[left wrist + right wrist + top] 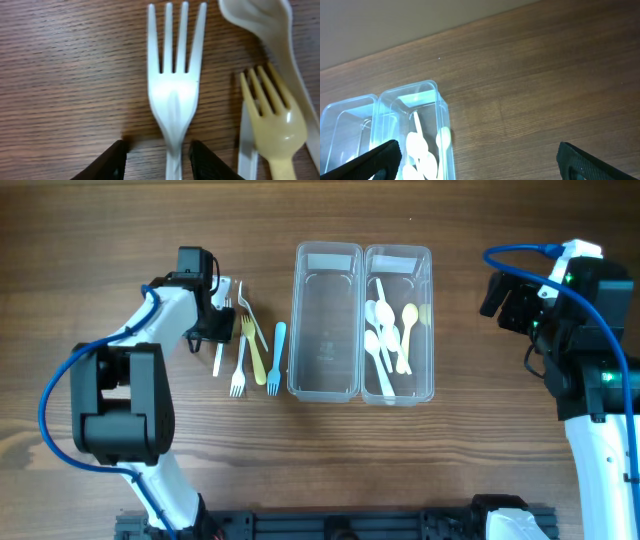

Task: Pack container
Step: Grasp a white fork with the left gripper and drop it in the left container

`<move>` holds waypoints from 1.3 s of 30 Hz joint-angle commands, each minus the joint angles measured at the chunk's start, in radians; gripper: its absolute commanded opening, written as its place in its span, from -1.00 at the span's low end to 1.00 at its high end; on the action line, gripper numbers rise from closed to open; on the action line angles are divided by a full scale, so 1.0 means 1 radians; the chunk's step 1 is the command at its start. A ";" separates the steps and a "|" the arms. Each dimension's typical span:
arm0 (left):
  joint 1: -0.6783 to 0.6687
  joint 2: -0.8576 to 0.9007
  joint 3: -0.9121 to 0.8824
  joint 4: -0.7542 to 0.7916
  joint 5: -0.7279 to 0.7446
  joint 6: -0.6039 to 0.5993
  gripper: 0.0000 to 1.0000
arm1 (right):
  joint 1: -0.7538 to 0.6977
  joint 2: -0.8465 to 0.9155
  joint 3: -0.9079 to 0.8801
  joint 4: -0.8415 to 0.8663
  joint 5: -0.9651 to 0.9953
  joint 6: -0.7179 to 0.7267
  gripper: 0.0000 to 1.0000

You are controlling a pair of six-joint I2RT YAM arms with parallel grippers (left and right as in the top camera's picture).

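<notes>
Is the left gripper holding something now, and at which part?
Nothing yet. The left gripper straddles the neck of the white fork, with a gap on each side.

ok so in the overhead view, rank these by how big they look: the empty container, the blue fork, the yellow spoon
1. empty container, by far the largest
2. blue fork
3. yellow spoon, which looks only slightly shorter than the fork, so 2 and 3 are nearly a tie
</notes>
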 commanded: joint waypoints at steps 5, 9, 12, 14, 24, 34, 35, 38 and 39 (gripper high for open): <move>-0.037 0.035 0.013 -0.042 -0.010 0.002 -0.89 | -0.002 -0.004 0.010 0.003 -0.016 -0.008 0.99; -0.035 0.002 0.027 -0.092 -0.070 -0.084 -0.92 | -0.002 -0.004 0.010 0.003 -0.016 -0.009 0.99; -0.045 -0.089 0.121 -0.211 -0.069 -0.113 -0.92 | -0.002 -0.004 0.010 0.003 -0.016 -0.008 1.00; -0.100 -0.195 0.233 -0.351 -0.068 -0.154 -0.92 | -0.002 -0.004 0.010 0.003 -0.016 -0.009 0.99; -0.531 -0.273 0.279 -0.291 -0.050 -0.572 -0.92 | -0.002 -0.004 0.010 0.003 -0.016 -0.008 0.99; -0.543 -0.148 0.340 -0.235 -0.014 -0.567 0.25 | -0.002 -0.004 0.010 0.002 -0.016 -0.008 1.00; -0.522 -0.183 0.358 -0.260 -0.029 -0.567 0.29 | -0.002 -0.004 0.010 0.002 -0.016 -0.008 1.00; -0.433 -0.265 0.365 -0.343 -0.165 -0.567 0.44 | -0.002 -0.004 0.010 0.002 -0.016 -0.008 0.99; -0.379 -0.269 0.364 -0.390 -0.230 -0.567 0.45 | -0.002 -0.004 0.010 0.002 -0.016 -0.009 0.99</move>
